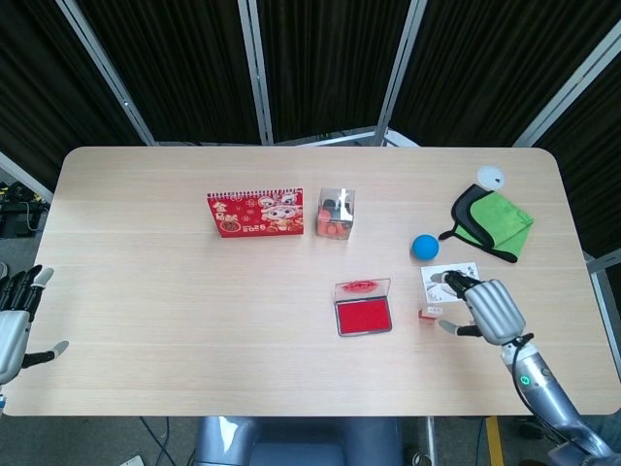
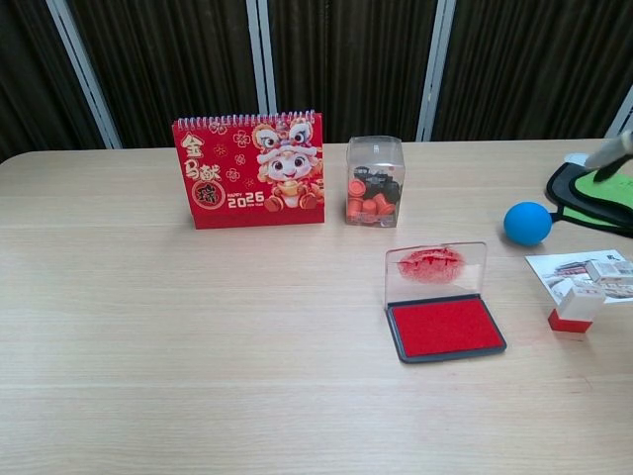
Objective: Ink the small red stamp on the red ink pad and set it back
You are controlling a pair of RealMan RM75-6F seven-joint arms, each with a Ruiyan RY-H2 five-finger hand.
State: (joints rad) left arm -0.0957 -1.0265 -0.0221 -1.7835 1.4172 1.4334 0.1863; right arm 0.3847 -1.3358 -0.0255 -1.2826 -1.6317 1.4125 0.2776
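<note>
The small red stamp point(image 1: 427, 313) point(image 2: 575, 307), with its clear top, stands upright on the table right of the red ink pad point(image 1: 363, 316) point(image 2: 445, 330). The pad lies open, its clear lid point(image 2: 435, 266) raised at the back. My right hand point(image 1: 495, 311) hovers just right of the stamp with its fingers spread, holding nothing and apart from it. Only one finger point(image 2: 614, 154) of it shows at the right edge of the chest view. My left hand point(image 1: 14, 328) hangs open off the table's left front corner.
A printed card point(image 1: 452, 280) point(image 2: 582, 271) lies behind the stamp, a blue ball point(image 1: 424, 247) point(image 2: 526, 223) beyond it. A green and black cloth point(image 1: 492, 223) and a white disc point(image 1: 490, 178) lie far right. A red calendar point(image 2: 249, 170) and a clear box point(image 2: 375, 181) stand at the back.
</note>
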